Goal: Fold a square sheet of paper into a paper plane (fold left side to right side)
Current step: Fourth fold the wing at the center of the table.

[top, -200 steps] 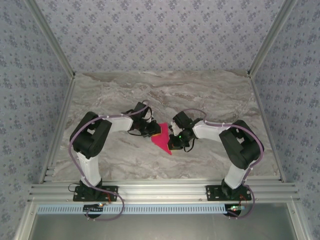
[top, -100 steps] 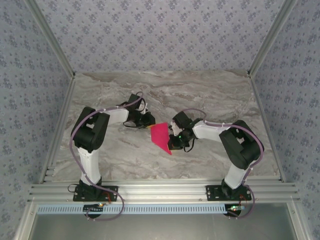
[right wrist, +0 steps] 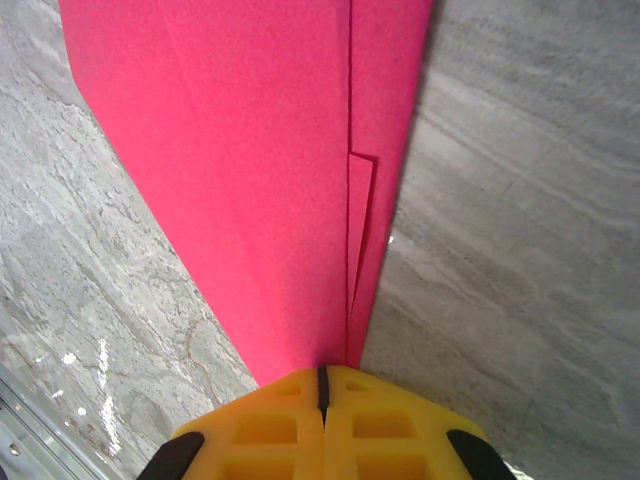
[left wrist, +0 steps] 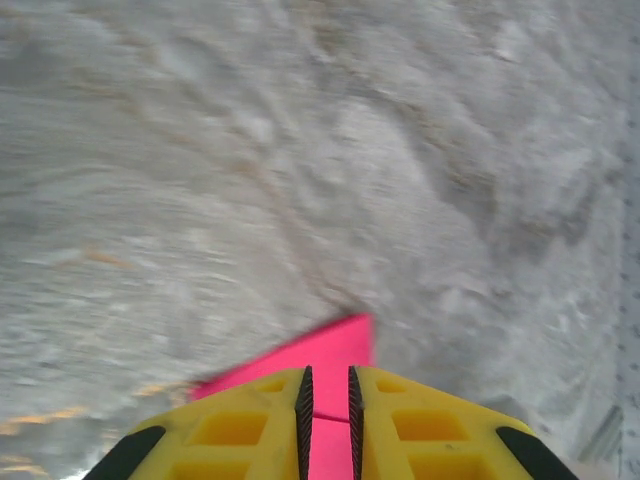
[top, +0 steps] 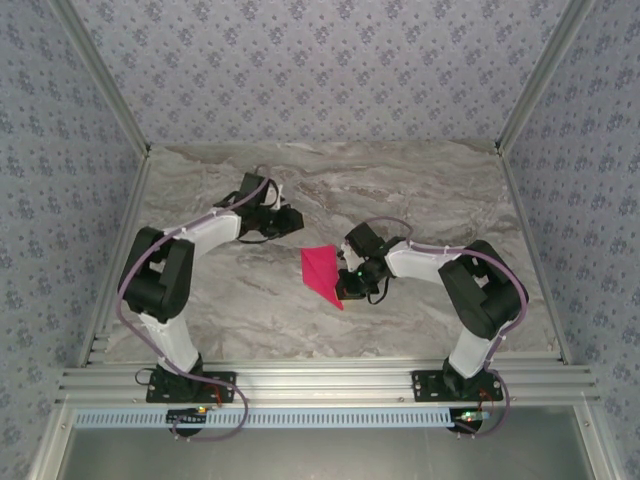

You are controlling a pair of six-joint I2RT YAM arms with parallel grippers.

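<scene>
- Aluminium rail (top: 320, 382): nearest item, on the arm-base side of the folded sheet of paper (top: 322, 274), well apart from it.
- Right gripper (top: 349, 284): at the paper's right edge. In the wrist view its jaws (right wrist: 322, 384) are clenched on the sheet (right wrist: 240, 170), no gap between the yellow fingers.
- Folded sheet of paper: magenta-pink and tapered, its point toward the rail. It lies on the marble-pattern table (top: 430, 190), about mid-table. A small inner flap (right wrist: 360, 210) sits loose along the central seam.
- Left gripper (top: 288, 221): beyond and to the left of the paper, near but clear of it. Its jaws (left wrist: 327, 378) are narrowly parted and grasp nothing; pink (left wrist: 320, 352) shows past the tips.
- Risk, judged: with a single pinch at one edge, a tug or twist could pivot the sheet or slide its layers out of register.
- Risk, judged: the loose flap could spring up, and the left fingers could snag an edge, setting a crooked crease.
</scene>
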